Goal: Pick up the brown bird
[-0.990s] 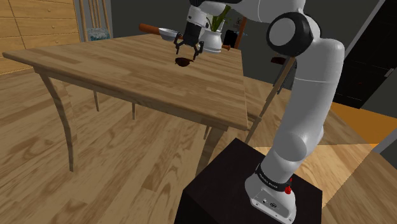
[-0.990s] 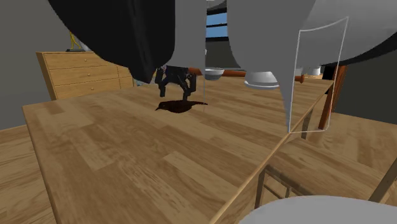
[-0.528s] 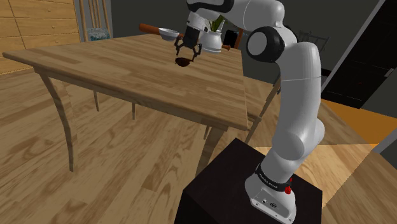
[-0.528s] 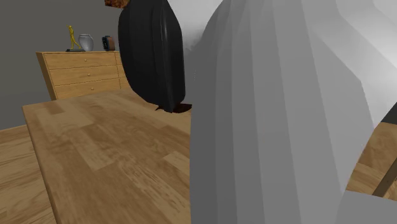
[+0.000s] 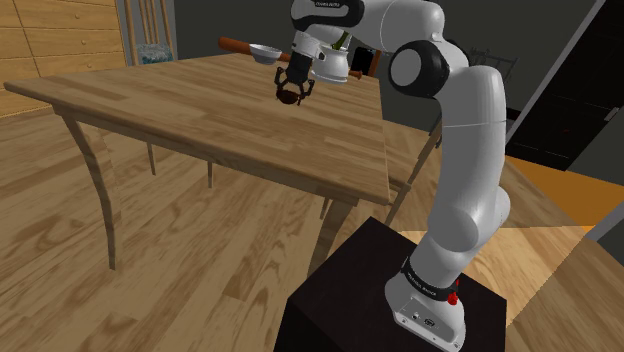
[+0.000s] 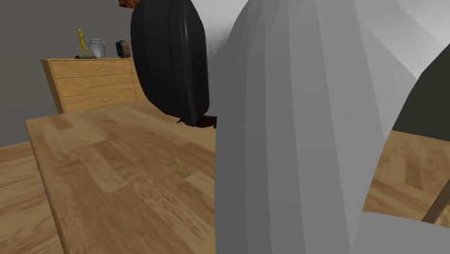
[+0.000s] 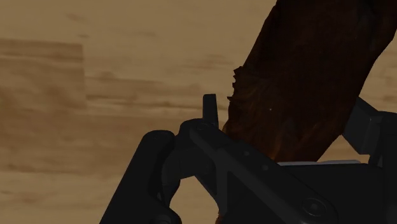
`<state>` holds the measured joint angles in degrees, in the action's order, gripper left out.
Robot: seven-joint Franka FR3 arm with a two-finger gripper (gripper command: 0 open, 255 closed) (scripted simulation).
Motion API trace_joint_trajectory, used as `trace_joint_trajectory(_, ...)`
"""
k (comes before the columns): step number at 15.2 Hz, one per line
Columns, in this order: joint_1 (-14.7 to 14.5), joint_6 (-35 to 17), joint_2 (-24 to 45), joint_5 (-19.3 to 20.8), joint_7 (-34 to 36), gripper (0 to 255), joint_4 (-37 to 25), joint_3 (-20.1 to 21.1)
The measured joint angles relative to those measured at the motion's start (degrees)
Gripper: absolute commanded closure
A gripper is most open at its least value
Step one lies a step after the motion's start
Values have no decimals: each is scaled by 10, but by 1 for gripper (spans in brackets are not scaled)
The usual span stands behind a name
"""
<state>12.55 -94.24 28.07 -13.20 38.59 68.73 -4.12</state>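
Note:
The brown bird (image 5: 288, 97) is a small, dark brown figure on the wooden table (image 5: 200, 115), towards its far end. My black gripper (image 5: 291, 92) comes down on it from above, fingers still apart on either side of it. In the wrist view the bird (image 7: 305, 83) rises tall and dark between my two fingers (image 7: 210, 111), which stand open around it just above the tabletop. From the second exterior view a sliver of the bird (image 6: 207, 123) peeks out beside the arm's black joint (image 6: 173, 65). The bird still touches the table.
A grey pan with a brown handle (image 5: 250, 48) and a white pot holding a plant (image 5: 335, 62) stand just behind the gripper. A wooden dresser (image 6: 94, 83) carries a gold figurine (image 6: 84, 43). My black stand (image 5: 350, 290) sits by the table's near corner.
The fingers stood apart above the bird a second ago and have come down around it, still open. The hand has dropped slightly and the elbow has swung across the second exterior view.

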Motion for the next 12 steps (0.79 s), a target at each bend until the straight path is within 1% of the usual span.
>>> trace_joint_trajectory(9, 0, -2, -1, 0, 0, 255, 2, 0)
trace_joint_trajectory(12, 0, 13, 0, 0, 3, 255, -13, 0)
